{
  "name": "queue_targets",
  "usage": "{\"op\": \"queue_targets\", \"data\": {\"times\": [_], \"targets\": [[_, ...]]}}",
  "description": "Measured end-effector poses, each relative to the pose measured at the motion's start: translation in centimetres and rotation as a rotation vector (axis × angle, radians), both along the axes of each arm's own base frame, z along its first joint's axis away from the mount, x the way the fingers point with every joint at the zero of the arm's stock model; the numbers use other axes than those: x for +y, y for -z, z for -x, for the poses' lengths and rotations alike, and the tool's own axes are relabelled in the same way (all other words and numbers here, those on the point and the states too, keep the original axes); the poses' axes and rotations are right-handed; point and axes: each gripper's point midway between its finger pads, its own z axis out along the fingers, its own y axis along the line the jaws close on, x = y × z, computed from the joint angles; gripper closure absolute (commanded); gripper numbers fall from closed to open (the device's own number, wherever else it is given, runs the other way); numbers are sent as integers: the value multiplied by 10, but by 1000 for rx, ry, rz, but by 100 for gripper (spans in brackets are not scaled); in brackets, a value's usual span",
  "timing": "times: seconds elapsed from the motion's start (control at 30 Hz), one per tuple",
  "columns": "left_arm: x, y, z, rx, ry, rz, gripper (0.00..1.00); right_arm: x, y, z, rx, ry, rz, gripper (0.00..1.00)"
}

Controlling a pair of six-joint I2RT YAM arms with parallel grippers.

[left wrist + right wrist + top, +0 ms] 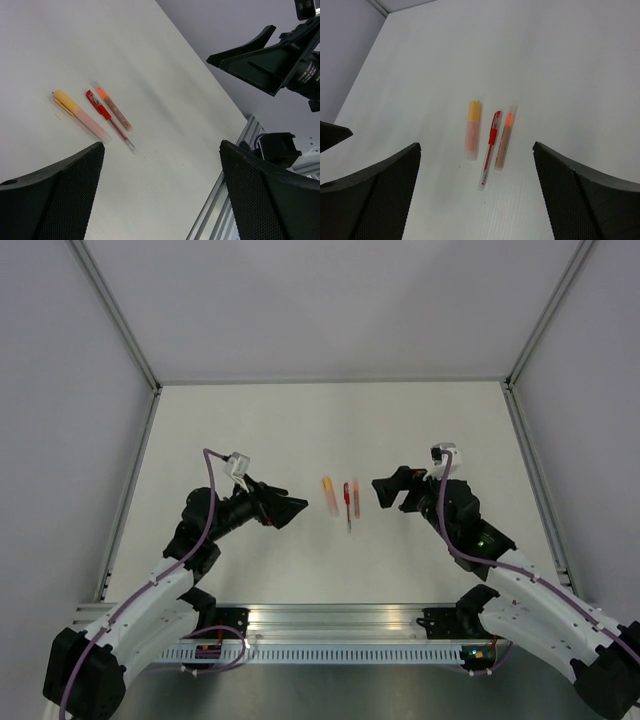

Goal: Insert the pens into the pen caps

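Three pens lie side by side at the middle of the table, left gripper off to their left, right gripper off to their right, neither touching them.

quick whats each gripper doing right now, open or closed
left gripper: open, holding nothing
right gripper: open, holding nothing

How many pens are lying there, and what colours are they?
orange-topped pen: 1
red pen: 1
brownish pen with a bright orange tip: 1
Total: 3 pens, side by side
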Motion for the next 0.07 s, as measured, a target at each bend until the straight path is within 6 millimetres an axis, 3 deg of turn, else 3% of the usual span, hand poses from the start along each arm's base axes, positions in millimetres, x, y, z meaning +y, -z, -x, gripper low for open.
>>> {"op": "queue_targets", "data": {"times": [0.07], "targets": [[0,0,1,-1,5,1,0,-1,-2,0,-7,3,-4,2]]}}
